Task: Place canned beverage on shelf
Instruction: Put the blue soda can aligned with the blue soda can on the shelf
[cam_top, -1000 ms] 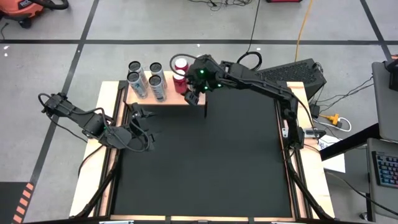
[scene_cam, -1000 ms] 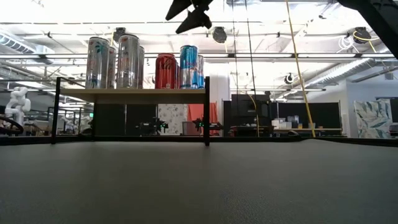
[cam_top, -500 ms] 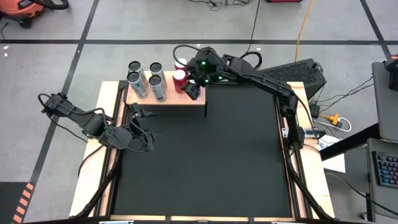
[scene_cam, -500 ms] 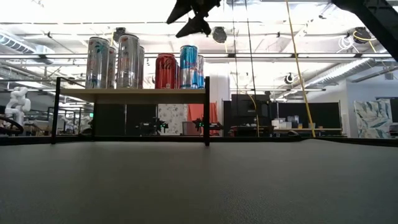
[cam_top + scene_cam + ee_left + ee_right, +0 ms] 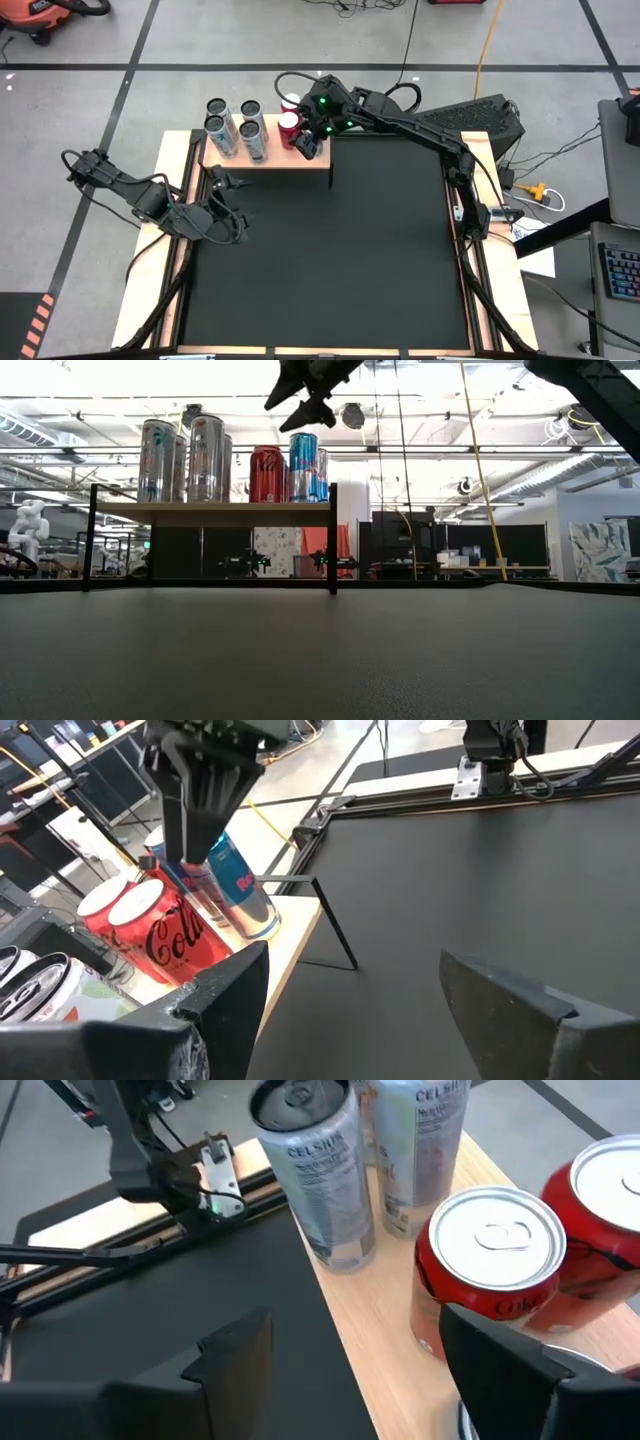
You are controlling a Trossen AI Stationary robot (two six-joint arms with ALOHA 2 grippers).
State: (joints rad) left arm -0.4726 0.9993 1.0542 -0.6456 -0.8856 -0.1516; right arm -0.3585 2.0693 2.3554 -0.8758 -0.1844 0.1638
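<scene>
The right arm reaches from its base at the table's right edge, stretched long across the far right corner toward the middle of the far edge. Its wrist is bent downward, and the right gripper [image 5: 308, 146] hangs high above the table with its two fingers [image 5: 303, 412] spread apart and nothing between them. The left arm stays along the table's left edge, folded at the elbow. The left gripper [image 5: 238, 215] points inward over the table, fingers parted and empty, well above the surface.
</scene>
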